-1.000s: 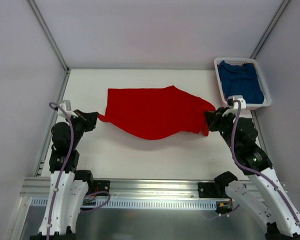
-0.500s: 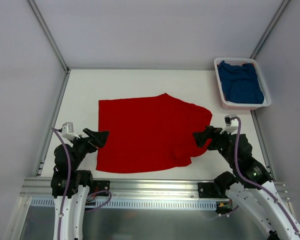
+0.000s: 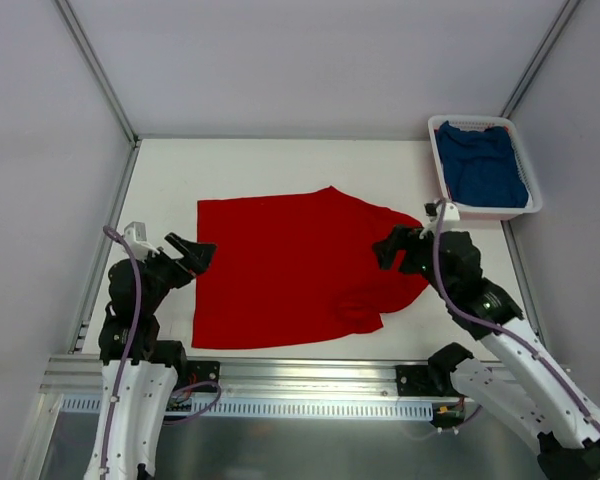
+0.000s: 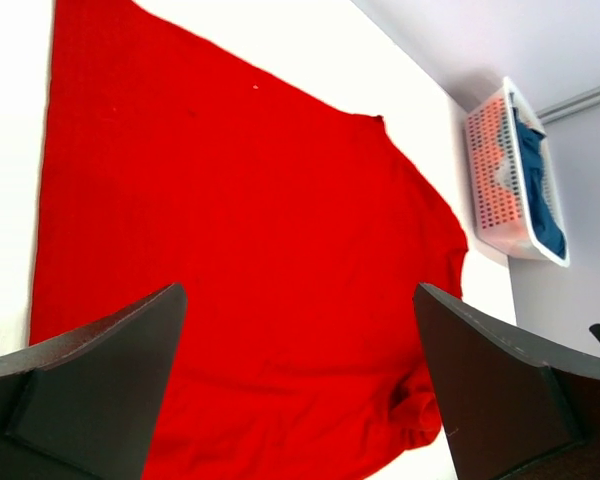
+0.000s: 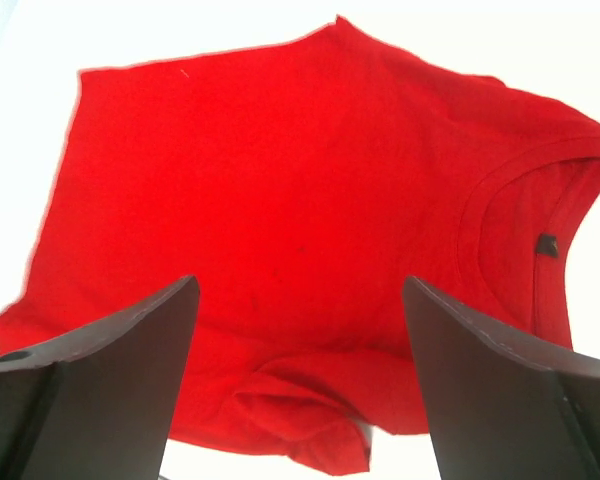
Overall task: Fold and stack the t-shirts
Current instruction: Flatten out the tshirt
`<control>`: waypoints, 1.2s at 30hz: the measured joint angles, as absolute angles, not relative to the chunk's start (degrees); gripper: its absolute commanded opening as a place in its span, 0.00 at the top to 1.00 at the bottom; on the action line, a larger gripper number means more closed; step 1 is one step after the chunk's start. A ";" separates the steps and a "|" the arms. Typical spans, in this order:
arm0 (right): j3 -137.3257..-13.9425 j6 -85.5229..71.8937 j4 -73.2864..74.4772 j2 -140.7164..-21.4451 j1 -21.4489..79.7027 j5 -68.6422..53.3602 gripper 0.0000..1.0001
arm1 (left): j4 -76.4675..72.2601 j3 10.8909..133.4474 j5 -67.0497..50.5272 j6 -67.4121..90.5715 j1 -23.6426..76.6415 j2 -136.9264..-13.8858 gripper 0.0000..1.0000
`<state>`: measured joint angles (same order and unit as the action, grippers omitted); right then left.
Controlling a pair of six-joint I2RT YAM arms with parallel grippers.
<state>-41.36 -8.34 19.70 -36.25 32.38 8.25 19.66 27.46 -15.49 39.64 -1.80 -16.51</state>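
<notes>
The red t-shirt [image 3: 290,270] lies spread flat on the white table [image 3: 280,165], collar to the right, with one sleeve crumpled under at its near right corner [image 3: 363,305]. My left gripper [image 3: 192,253] hovers open at the shirt's left edge and holds nothing. My right gripper [image 3: 387,248] is open above the collar end and holds nothing. Both wrist views show red cloth [image 4: 240,230] [image 5: 300,170] below wide-apart fingers of the left gripper [image 4: 298,300] and right gripper [image 5: 298,290]. The blue t-shirt [image 3: 480,165] lies bunched in the basket.
A white slatted basket [image 3: 492,212] stands at the table's far right corner, also seen in the left wrist view as the basket [image 4: 495,170]. Grey walls and metal frame rails [image 3: 100,75] enclose the table. An aluminium rail [image 3: 300,375] runs along the near edge.
Both grippers opened and let go of the red shirt, which dropped from a stretched hold to lying flat. The right gripper then moved left over the collar; the left came down slightly.
</notes>
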 measured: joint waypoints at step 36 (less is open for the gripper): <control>-57.01 -0.14 9.13 -72.95 21.67 -2.20 0.15 | -9.98 59.40 1.06 19.88 -0.69 -95.07 0.09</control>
<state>-57.01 -0.14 9.13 -72.95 21.67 -2.20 -9.98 59.40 1.06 19.88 -0.69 -95.07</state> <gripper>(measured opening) 0.854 0.962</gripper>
